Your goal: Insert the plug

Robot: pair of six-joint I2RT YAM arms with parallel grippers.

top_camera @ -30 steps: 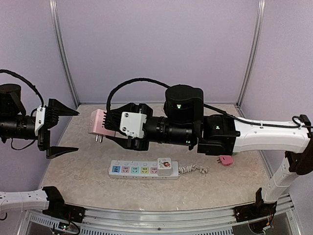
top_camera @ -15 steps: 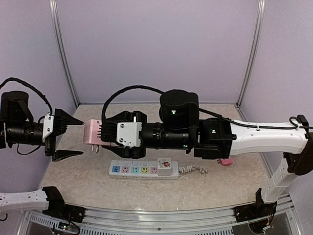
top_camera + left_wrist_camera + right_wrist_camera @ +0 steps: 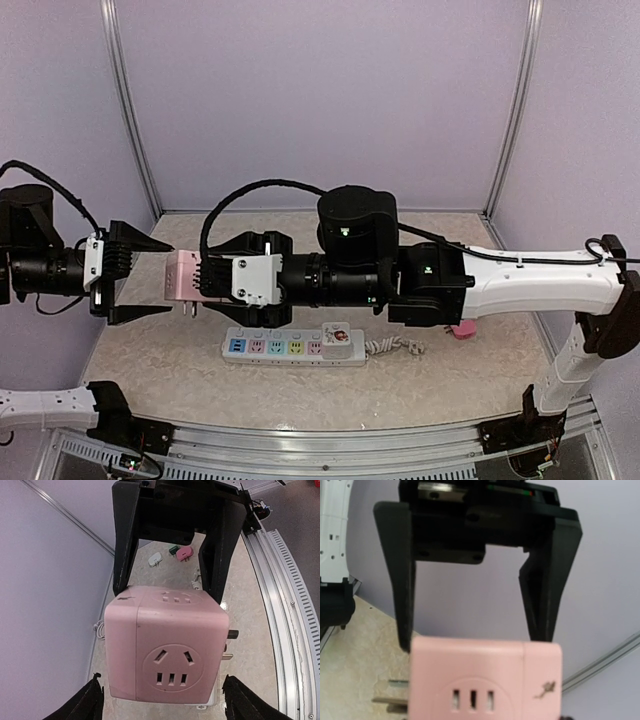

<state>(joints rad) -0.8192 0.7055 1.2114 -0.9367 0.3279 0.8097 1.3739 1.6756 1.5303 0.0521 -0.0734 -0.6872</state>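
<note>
**Watch Out for a Slip**

Pinched by the right pincer (image 3: 197,279), up in the air at the middle left: the pink plug cube (image 3: 181,277). Spread wide around it, not touching: the left pincer (image 3: 166,280). Could fall or tip if let go too soon, then miss the power strip (image 3: 293,346) on the desk (image 3: 450,390). No box or bowl in sight.

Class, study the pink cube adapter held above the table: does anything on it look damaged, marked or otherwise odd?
Yes. The pink cube adapter, clamped in the right gripper, carries a small dark scuff on one face, close to an edge. Nothing else visible on it looks cracked or bent.
</note>
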